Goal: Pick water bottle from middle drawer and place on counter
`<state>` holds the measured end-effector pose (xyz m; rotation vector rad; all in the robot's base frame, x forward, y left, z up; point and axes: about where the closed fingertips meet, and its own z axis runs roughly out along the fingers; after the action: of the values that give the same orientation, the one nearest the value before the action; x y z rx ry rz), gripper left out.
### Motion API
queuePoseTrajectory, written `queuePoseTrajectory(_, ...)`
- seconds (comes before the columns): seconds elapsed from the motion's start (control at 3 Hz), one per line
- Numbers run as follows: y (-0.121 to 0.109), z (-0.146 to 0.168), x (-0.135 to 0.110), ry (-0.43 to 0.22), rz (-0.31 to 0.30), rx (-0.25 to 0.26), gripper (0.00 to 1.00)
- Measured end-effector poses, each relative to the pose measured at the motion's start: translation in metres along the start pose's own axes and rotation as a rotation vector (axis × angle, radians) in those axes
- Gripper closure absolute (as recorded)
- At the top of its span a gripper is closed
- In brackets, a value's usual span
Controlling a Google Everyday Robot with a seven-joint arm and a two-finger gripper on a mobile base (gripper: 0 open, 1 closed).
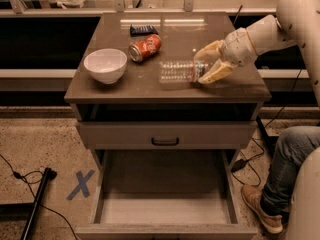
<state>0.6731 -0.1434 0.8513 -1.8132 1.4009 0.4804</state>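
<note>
The water bottle (177, 72) lies on its side on the counter (235, 86), right of centre, with its neck and reddish label band pointing right. My gripper (204, 68) reaches in from the right and is opening at the bottle's neck end, one finger behind it and one in front. The middle drawer (165, 209) is pulled out below, and its pale floor is bare.
A white bowl (105, 65), an orange soda can (145, 48) on its side and a dark packet (143, 30) are on the counter's left and back. A closed drawer front with a black handle (165, 141) is above the open drawer. A person's leg (287, 159) is at the right. A black pole (37, 199) lies on the floor.
</note>
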Motion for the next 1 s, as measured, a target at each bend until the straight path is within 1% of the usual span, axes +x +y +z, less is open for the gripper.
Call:
queuePoseTrajectory(0.33, -0.0009, 0.0029, -0.0001, -0.002, 0.000, 0.000, 0.00)
queuePoseTrajectory(0.67, -0.0011, 0.0033, -0.0005, -0.003, 0.001, 0.001, 0.00)
queuePoseTrajectory(1.0, 0.0008, -0.0026, -0.0032, 0.000, 0.015, 0.010, 0.00)
